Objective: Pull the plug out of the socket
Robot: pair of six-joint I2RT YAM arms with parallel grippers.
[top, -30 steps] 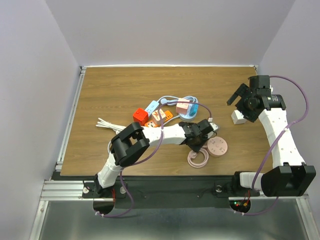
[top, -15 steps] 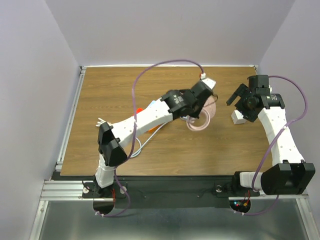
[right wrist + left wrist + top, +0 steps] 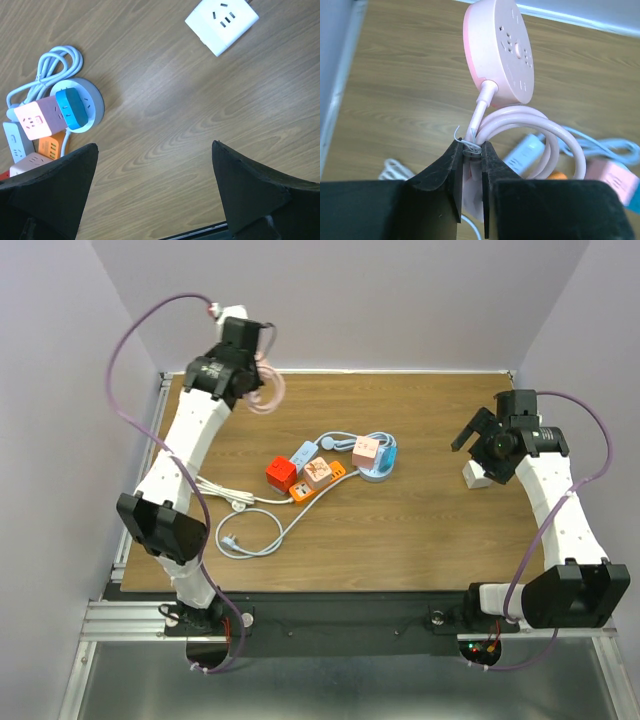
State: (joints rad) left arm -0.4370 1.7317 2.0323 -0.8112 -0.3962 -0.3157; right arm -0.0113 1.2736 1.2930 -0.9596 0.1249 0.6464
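Over the bench (image 3: 420, 540), the left arm (image 3: 185, 445) has swung from the middle to above the far left corner. It has carried the pink round socket (image 3: 502, 50) away from the cluster of adapters (image 3: 315, 470), which looks like clearing clutter rather than the pull itself. The left hand (image 3: 471, 147) pinches that socket's tied, coiled cord (image 3: 540, 137), while the right hand (image 3: 154, 150) hangs spread wide near the white cube socket (image 3: 222, 22), unmoved. The blue plug (image 3: 72, 107) apparently remains seated in the round blue socket (image 3: 97, 105), mid-bench.
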